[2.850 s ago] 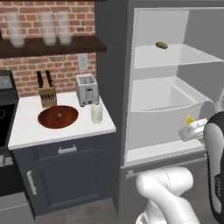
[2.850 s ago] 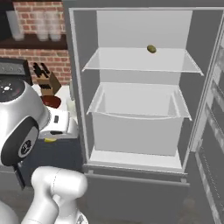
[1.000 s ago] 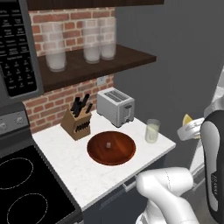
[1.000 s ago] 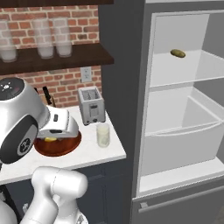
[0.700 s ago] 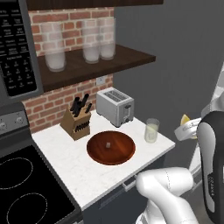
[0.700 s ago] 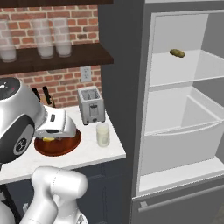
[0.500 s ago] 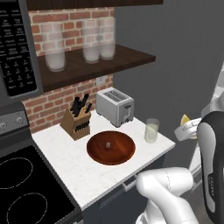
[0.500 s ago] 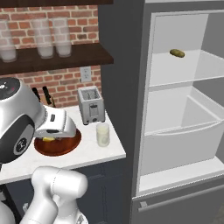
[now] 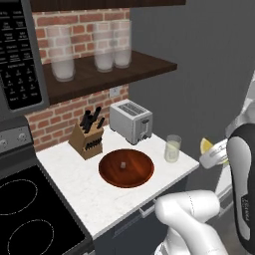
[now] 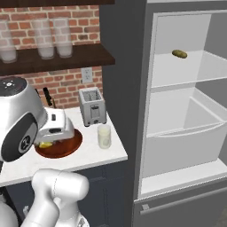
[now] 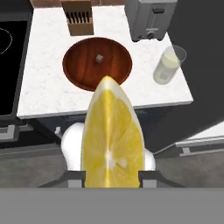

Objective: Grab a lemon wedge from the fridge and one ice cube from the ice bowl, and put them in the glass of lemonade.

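White marble counter (image 9: 74, 187) runs under a brick wall, with a dark shelf of frosted jars (image 9: 104, 47) above and a black stovetop (image 9: 25, 214) at its end. On it sit my ice bowl (image 9: 126, 168) with one ice cube (image 9: 121, 164) inside, a toaster (image 9: 131, 120), a knife block (image 9: 87, 138) and the glass of lemonade (image 9: 173, 149). Beside the counter the fridge (image 10: 186, 146) stands open, an olive-green item (image 10: 179, 54) on its upper shelf. My gripper (image 11: 111, 175) is clamped on the lemon wedge (image 11: 112, 140), off the counter's edge; its fingers are mostly covered by the wedge.
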Robot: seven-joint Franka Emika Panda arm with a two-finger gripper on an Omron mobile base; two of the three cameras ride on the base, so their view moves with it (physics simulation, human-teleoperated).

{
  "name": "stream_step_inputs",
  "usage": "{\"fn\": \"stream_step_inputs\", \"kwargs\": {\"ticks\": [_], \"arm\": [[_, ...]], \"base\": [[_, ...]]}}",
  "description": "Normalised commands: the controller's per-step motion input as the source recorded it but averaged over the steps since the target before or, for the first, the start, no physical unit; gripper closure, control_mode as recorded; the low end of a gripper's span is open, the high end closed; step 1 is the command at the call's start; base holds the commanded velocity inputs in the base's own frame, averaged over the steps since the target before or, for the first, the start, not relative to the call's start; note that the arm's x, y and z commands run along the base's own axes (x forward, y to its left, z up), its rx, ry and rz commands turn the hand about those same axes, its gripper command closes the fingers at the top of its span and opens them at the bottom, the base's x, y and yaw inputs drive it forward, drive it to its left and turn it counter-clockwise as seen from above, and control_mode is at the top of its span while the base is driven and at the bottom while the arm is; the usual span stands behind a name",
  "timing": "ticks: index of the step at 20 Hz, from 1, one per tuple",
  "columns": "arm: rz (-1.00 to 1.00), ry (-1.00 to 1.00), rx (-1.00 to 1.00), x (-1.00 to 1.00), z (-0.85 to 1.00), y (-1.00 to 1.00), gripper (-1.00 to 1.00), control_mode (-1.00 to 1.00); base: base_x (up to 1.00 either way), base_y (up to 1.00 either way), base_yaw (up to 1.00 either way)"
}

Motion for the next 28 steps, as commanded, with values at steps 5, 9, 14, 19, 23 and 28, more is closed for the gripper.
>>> {"fn": "stream_step_inputs", "kwargs": {"ticks": [5, 9, 14, 19, 23, 28], "arm": [[0.21, 0.28, -0.22, 0.0, -0.08, 0.12, 1.0, -1.0], [0.35, 0.05, -0.22, -0.07, -0.41, -0.11, 1.0, -1.0], [0.35, -0.05, -0.13, -0.05, -0.5, -0.27, 1.0, -1.0], [0.35, -0.03, -0.14, 0.0, -0.17, -0.28, 1.0, -1.0], [0.32, 0.03, -0.24, 0.0, 0.0, -0.07, 1.0, -1.0], [0.31, 0.05, -0.29, 0.0, 0.03, 0.0, 1.0, -1.0]], "base": [[0.0, 0.0, 0.0], [0.0, 0.0, 0.0], [0.0, 0.0, 0.0], [0.0, 0.0, 0.0], [0.0, 0.0, 0.0], [0.0, 0.0, 0.0]]}}
